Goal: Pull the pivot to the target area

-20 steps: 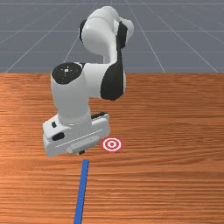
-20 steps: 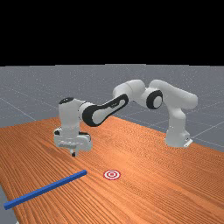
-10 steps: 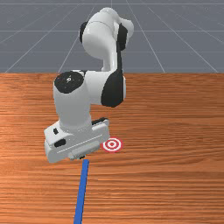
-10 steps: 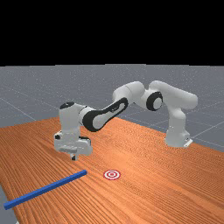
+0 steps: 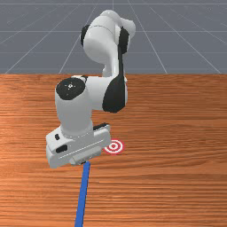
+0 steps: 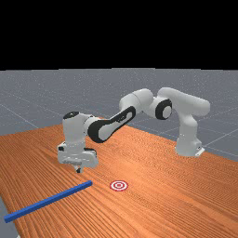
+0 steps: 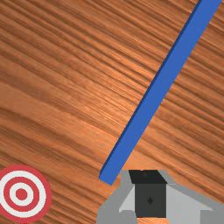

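My gripper (image 6: 78,170) hangs over the table in the far view, its tips pressed together with nothing between them. In the wrist view the gripper (image 7: 149,192) is beside the end of a long blue bar (image 7: 153,98), not seen to touch it. The blue bar (image 5: 82,195) lies flat; its end nearest the arm's base is just at the hand's lower edge in the front view. A red and white ringed target (image 5: 114,146) is flat on the table, to the front view's right of that end. The target (image 6: 119,185) is seen whole in the far view.
Orange-brown wood of the table (image 5: 177,177) surrounds the bar and target. The hand stands close beside the target in the front view and overlaps its edge slightly. The bar's other end lies near the table's edge at the far view's left.
My hand has sunk toward the table and come a little nearer the bar's end, moving down in both the front and far views. The bar and target have stayed put.
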### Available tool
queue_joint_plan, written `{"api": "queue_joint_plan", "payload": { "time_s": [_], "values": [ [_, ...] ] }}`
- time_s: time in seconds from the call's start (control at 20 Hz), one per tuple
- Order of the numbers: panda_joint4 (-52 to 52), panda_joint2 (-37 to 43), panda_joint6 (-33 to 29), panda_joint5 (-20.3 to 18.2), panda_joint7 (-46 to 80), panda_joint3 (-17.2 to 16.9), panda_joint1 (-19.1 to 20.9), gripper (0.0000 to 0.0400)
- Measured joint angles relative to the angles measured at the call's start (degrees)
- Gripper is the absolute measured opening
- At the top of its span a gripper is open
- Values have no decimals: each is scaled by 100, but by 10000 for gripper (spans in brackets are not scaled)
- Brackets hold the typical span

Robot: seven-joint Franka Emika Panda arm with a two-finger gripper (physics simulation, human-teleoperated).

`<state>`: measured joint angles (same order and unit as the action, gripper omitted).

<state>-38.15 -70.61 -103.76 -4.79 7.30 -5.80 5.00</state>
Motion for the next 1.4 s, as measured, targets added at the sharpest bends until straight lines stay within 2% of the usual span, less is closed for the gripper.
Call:
{"api": "queue_joint_plan", "payload": {
  "time_s": [0.05,0.1,0.15,0.2,0.25,0.3,0.35,0.5,0.6,0.65,0.7,0.75,0.8,0.9,0.95,1.0,1.2,1.4],
  "values": [
    [-422,193,-436,-26,-24,9,-15,0],
    [-413,189,-424,-25,-24,8,-15,0],
    [46,-34,-20,178,148,-167,-101,0],
    [106,-63,10,163,137,-153,-88,0],
    [67,-32,52,-73,-40,69,38,0],
    [-74,39,-35,24,-148,18,-14,0],
    [-135,74,-29,-103,-79,98,34,0],
    [-139,37,-103,-64,-46,62,11,0],
    [-721,296,-550,-42,-29,25,-43,0],
    [-410,147,-285,96,97,-93,-112,157],
    [-499,196,-325,88,87,-85,-115,252],
    [-544,225,-341,137,127,-131,-149,310],
    [-523,221,-334,133,110,-127,-141,346],
    [-196,62,-163,39,-139,-2,-26,380],
    [-654,273,-566,-4,-36,-8,-45,388],
    [50,-93,-104,27,-66,-3,-11,393],
    [510,-503,-35,12,3,13,23,399],
    [502,-518,-34,12,3,13,24,400]
  ]
}}
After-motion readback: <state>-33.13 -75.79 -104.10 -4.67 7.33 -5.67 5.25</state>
